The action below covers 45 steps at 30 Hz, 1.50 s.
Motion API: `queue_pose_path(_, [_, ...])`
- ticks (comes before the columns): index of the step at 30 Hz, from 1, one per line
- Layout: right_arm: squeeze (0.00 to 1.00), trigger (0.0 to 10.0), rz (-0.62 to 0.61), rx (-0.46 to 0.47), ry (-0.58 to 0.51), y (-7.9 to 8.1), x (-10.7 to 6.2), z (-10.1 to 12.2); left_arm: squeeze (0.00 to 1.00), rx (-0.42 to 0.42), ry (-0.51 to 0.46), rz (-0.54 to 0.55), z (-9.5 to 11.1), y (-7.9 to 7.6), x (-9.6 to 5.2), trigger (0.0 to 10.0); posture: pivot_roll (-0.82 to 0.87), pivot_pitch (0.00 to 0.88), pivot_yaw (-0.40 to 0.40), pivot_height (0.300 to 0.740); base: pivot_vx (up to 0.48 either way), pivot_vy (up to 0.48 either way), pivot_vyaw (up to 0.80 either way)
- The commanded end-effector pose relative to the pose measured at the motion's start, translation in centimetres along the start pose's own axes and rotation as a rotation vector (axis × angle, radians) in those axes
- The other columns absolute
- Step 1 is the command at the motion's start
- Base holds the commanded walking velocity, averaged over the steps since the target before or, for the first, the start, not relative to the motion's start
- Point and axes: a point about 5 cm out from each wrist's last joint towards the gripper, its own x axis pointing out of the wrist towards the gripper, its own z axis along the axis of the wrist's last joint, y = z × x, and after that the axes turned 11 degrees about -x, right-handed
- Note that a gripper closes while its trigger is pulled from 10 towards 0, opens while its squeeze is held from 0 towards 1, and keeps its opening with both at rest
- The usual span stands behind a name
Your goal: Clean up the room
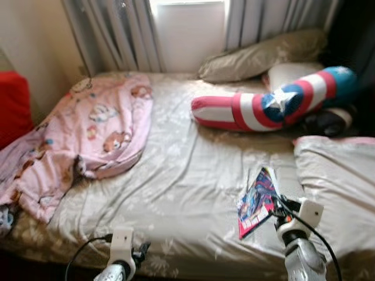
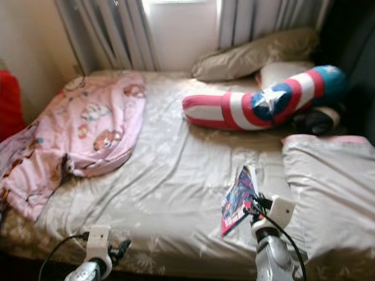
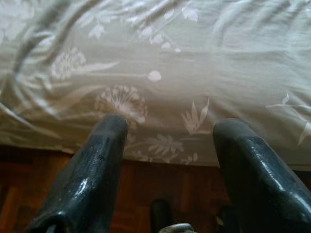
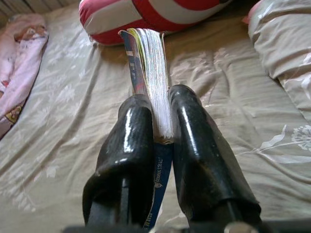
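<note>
Right gripper [image 4: 160,141]: closed tight on the comic book [image 1: 256,202], holding it on edge above the bed [image 1: 176,193]
Left gripper [image 3: 167,160]: fingers apart, empty, at the bed's front edge
Advice: I think the grip must stay firm while carrying, because the pages can slip out

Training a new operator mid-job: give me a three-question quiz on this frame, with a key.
1. True or false: the right gripper is shut on the book.
2. What lies crumpled at the bed's left side? A) pink blanket B) towel C) jacket
3. Fill in: the left gripper's fingers are ____, above the bed's near edge.

Key: 1 true; 2 A; 3 open
</note>
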Motion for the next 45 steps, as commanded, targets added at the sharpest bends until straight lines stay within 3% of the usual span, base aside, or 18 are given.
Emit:
queue_pose_path(1, [0.0, 10.0, -0.016, -0.007, -0.025, -0.18, 0.35, 0.66, 0.0, 0.001, 0.011, 0.004, -0.25, 0.35, -0.17, 10.0, -0.01, 0.0, 0.002, 0.74, 0.0, 0.0, 0.0])
queue_pose_path(8, [0.0, 10.0, -0.021, -0.019, -0.021, -0.35, 0.28, 0.46, 0.0, 0.001, 0.017, 0.004, -0.4, 0.32, -0.2, 10.0, -0.01, 0.0, 0.003, 0.74, 0.237, 0.0, -0.74])
queue_pose_path(18, [0.0, 10.0, -0.039, -0.027, -0.03, -0.28, 0.14, 0.39, 0.0, 0.003, 0.016, 0.003, -0.54, 0.35, -0.31, 10.0, 0.0, 0.0, 0.003, 0.74, 0.286, 0.0, 0.0])
queue_pose_path(38, [0.0, 10.0, -0.054, -0.021, -0.011, -0.41, 0.22, 0.07, 0.0, 0.01, -0.017, -0.016, -0.08, 0.0, -0.19, 10.0, 0.01, 0.011, -0.005, 0.74, 0.0, 0.0, 0.0])
queue_pose_path(45, [0.0, 10.0, -0.05, -0.014, -0.026, -0.26, 0.23, 0.09, 0.0, 0.013, -0.016, -0.017, -0.15, 0.0, -0.23, 10.0, 0.01, 0.017, -0.003, 0.74, 0.0, -0.43, -0.31])
